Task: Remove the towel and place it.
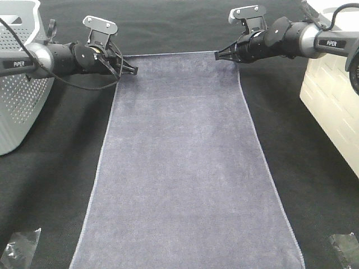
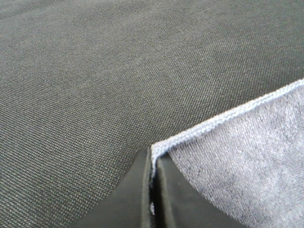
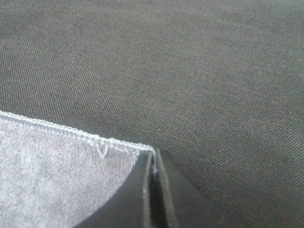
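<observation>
Grey-lavender terry is lying stretched out flat down the middle of the black table cloth point(image 1: 185, 22), so I am judging the towel point(image 1: 185, 168) to be already out of the perforated white basket point(image 1: 17, 84) at the far left and spread full length, its near end running off the near edge of the high view. I am pinching each far corner: the left gripper point(image 1: 133, 70) is clamped on the far-left corner, the right gripper point(image 1: 219, 55) on the far-right one. My left wrist camera is showing the jaws pressed together with the stitched hem caught between them point(image 2: 153, 164), and the right wrist view is giving me the same picture at its corner point(image 3: 153, 159). Both corners are either at the cloth or held above it; I cannot tell which. What is remaining, as I am reading it, is letting go of both corners and drawing the arms clear. A white brick-patterned box point(image 1: 331, 106) is standing at the right, well apart from the towel.
</observation>
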{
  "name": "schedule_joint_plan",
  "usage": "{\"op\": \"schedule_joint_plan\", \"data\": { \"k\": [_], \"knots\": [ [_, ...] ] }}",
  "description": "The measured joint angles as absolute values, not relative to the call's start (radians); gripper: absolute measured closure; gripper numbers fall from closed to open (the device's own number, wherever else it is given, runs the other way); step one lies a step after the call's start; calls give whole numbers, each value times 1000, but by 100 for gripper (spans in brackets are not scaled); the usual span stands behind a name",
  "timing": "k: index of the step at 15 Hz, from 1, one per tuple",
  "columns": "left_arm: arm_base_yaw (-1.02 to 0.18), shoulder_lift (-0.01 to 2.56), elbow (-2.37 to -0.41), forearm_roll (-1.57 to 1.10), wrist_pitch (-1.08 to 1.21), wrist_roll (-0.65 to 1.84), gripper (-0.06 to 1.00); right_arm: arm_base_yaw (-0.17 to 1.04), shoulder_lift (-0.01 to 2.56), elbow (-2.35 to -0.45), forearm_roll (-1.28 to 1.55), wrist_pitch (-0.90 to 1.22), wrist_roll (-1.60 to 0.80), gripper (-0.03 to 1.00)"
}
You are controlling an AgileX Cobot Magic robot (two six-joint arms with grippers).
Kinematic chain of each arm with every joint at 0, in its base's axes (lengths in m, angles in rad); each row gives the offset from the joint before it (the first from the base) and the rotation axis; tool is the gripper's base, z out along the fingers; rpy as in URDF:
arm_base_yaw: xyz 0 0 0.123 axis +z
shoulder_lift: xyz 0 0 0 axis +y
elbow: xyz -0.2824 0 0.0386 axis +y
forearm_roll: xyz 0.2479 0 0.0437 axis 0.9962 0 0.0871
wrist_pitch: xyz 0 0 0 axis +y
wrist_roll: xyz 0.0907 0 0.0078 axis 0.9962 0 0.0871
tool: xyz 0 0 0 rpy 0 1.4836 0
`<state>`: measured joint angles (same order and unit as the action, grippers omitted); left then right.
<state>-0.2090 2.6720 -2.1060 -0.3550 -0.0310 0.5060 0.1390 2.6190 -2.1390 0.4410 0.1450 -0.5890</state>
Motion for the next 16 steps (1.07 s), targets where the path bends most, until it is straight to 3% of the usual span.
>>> {"op": "schedule_joint_plan", "data": {
  "k": [12,15,16],
  "knots": [
    [-209,2693,-2106,-345,-81,506,93,141,2653,-2139,483,119,-589,93],
    [-197,2693,-2106,-345,-115,502,77,127,2653,-2139,478,62,-589,82],
    [-196,2693,-2106,-345,-129,502,66,126,2653,-2139,477,46,-589,72]
  ]
}}
